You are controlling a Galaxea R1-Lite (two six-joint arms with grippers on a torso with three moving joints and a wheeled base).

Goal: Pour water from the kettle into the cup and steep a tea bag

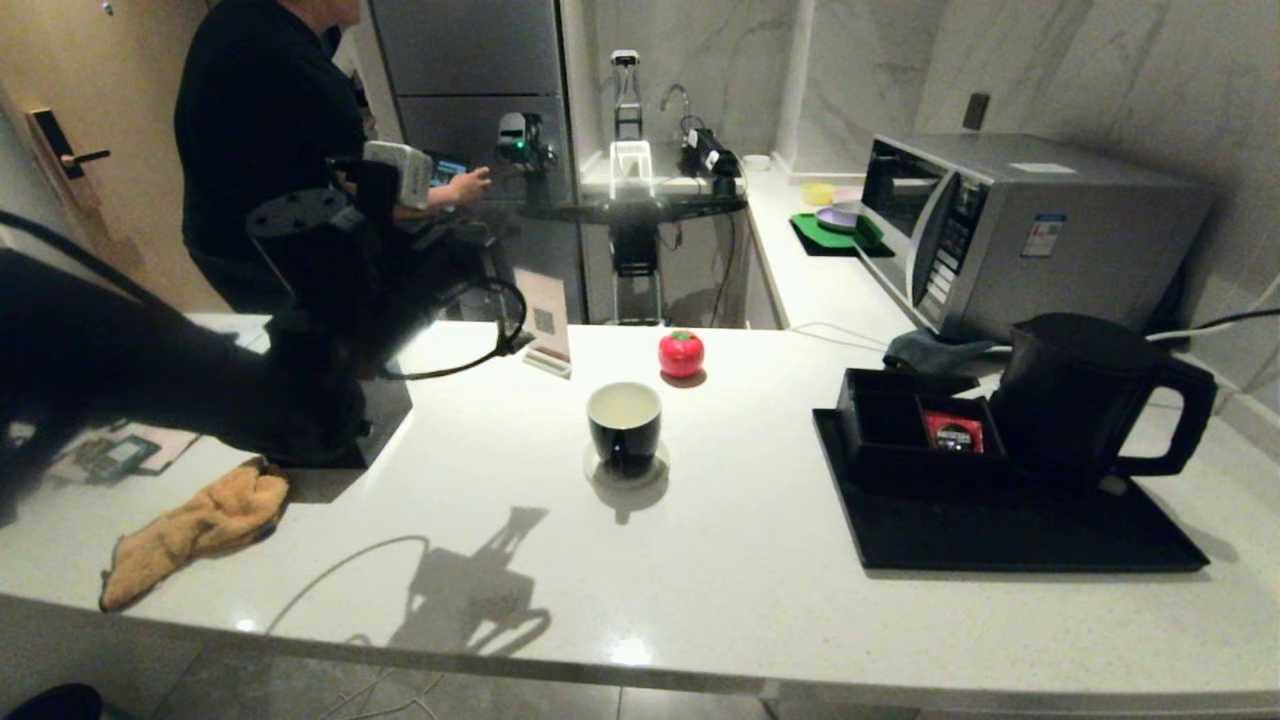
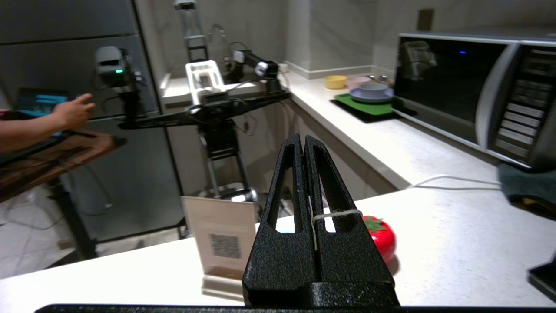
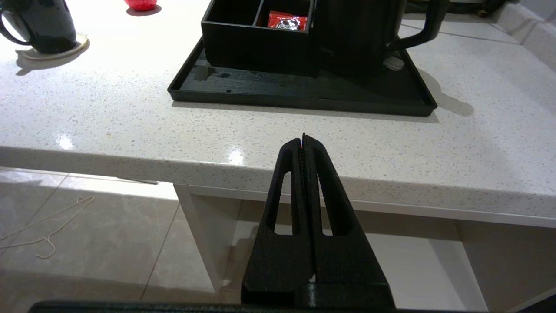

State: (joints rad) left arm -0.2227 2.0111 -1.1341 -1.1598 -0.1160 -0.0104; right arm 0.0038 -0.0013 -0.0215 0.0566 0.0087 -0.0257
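The cup [image 1: 624, 425], glossy black with a white inside, stands on a round coaster mid-counter and holds pale water [image 1: 624, 406]. The matte black kettle [image 1: 1075, 395] sits upright on the black tray [image 1: 1000, 540] at the right, handle toward the right. My left arm [image 1: 300, 330] hangs raised over the counter's left part, well left of the cup. My left gripper [image 2: 302, 138] is shut on a thin white tea bag string [image 2: 334, 214] looped over one finger; the bag itself is hidden. My right gripper [image 3: 303, 137] is shut and empty, low in front of the counter edge, out of the head view.
A low black compartment box [image 1: 900, 420] with a red sachet [image 1: 953, 431] stands beside the kettle. A red tomato-shaped object [image 1: 681, 353] and a QR card stand [image 1: 545, 325] lie behind the cup. An orange cloth [image 1: 200, 525] lies front left. A microwave [image 1: 1020, 230] and a person [image 1: 270, 140] stand behind.
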